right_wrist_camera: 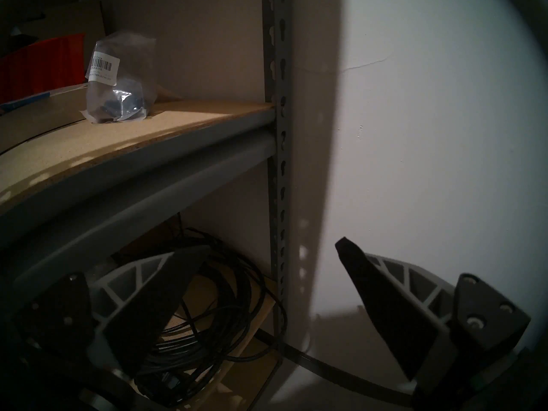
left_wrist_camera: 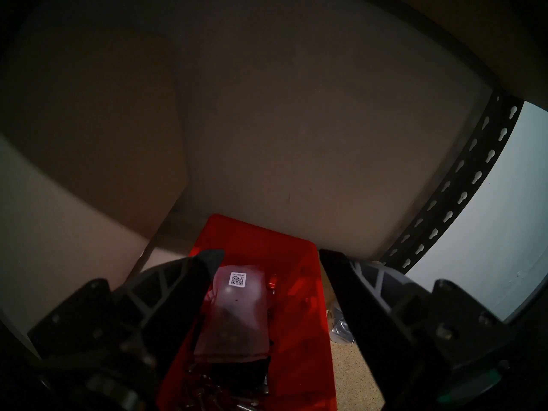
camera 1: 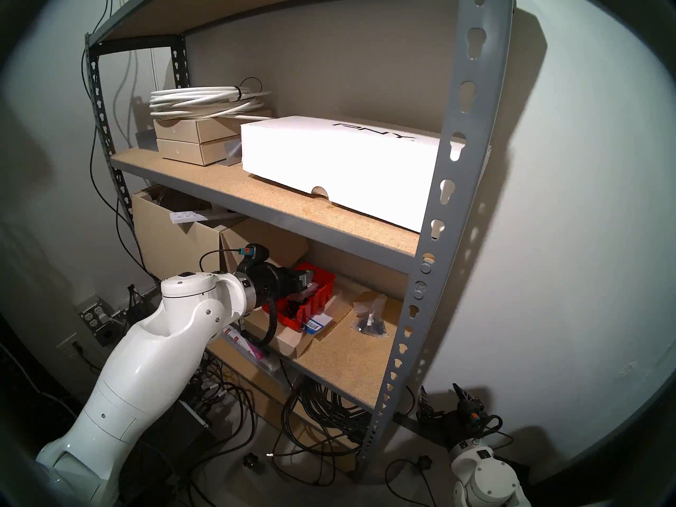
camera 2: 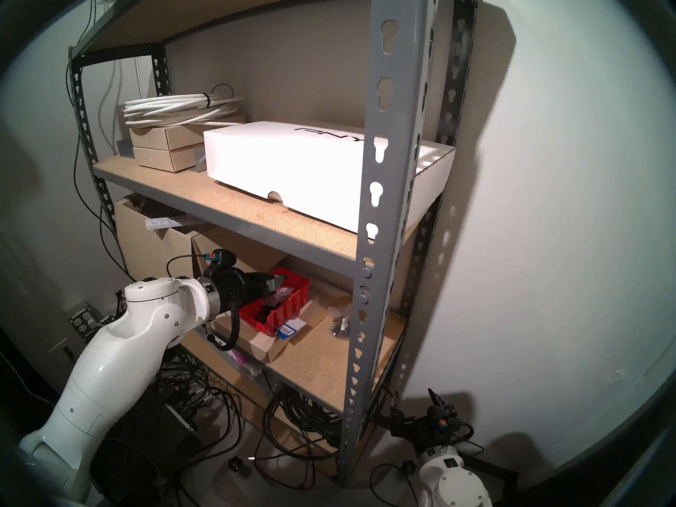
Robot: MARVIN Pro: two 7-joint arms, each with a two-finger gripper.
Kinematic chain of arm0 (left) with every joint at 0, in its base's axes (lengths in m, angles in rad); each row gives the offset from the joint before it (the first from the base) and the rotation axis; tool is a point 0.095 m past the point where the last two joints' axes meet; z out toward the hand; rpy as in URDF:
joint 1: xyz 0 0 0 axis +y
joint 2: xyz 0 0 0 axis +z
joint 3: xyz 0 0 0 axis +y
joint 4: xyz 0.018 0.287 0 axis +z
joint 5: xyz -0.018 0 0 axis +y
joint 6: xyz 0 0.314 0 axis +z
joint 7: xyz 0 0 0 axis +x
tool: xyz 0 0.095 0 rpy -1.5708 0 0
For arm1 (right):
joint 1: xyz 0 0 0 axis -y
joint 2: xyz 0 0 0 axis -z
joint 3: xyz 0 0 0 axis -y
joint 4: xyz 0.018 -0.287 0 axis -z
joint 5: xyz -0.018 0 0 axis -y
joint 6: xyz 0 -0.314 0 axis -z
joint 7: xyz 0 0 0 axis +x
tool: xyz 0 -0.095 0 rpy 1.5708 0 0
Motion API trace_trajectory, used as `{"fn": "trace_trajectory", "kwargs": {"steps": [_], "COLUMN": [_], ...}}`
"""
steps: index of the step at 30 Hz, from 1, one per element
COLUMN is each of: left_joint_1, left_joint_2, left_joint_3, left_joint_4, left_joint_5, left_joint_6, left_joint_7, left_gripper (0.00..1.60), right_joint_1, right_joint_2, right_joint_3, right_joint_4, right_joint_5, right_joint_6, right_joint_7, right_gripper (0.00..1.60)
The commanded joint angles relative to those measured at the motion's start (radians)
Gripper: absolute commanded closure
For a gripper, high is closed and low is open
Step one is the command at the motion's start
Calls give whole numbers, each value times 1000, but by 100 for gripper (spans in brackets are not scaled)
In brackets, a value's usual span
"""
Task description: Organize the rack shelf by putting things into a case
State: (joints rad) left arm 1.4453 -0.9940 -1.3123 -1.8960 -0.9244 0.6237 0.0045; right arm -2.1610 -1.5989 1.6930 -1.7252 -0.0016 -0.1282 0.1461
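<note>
Below the lower shelf's front right corner, the right gripper (right_wrist_camera: 267,285) is parked low beside the grey slotted steel upright (camera 1: 413,297), its jaws spread wide and empty, as its own wrist view shows.

On the tan speckled chipboard shelf board edged in grey metal (camera 1: 351,352), near its right edge, one clear plastic bag of black parts with a barcode label (camera 1: 370,321) is left standing outside the bin; this is judged to be the work remaining.

Further in, toward the board's left side, the small red rectangular plastic bin with a lipped rim (camera 1: 318,301) is set on a flat tan cardboard box (camera 1: 289,339). A white card with a blue barcode strip (camera 1: 317,324) is seen lying against the bin's near wall, outside it; whether it belongs to the task cannot be told. The left gripper (left_wrist_camera: 271,254) is held above the bin's opening with its jaws parted and nothing between them. A flat clear packet with a small white coded label (left_wrist_camera: 237,300) is already lodged in the bin, over dark parts at its near end, so the task is judged partly done.

The bin's contents are revealed only by the left wrist view; in the head views they are mostly screened by the gripper. The bag's label is legible only in the right wrist view, and in the head stereo right view the bag is half hidden by the upright.
</note>
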Motion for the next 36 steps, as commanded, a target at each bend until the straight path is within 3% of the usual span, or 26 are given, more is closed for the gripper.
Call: {"fn": "trace_trajectory", "kwargs": {"steps": [1,17,18,36], "left_joint_1": [-12,-18,-20,-23], "left_joint_2": [1,12,12,31], "left_joint_3": [-5,3,3,16], "left_joint_4": [-12,-11,-11,-114], "left_joint_5": [2,10,9,59], "left_joint_6": [-2,4,8,12], "left_joint_7": [0,-7,-7,21], "left_gripper": [36,36,0,0], "right_joint_1": [0,0,0,1], "right_joint_2": [0,0,0,0], "right_joint_3": [0,0,0,0], "right_joint_4": [-18,-18,-18,-17], "right_joint_5": [0,0,0,0], "right_joint_6": [-1,-1,-1,-2], "right_joint_7": [0,0,0,0], "right_gripper": [0,0,0,0]}}
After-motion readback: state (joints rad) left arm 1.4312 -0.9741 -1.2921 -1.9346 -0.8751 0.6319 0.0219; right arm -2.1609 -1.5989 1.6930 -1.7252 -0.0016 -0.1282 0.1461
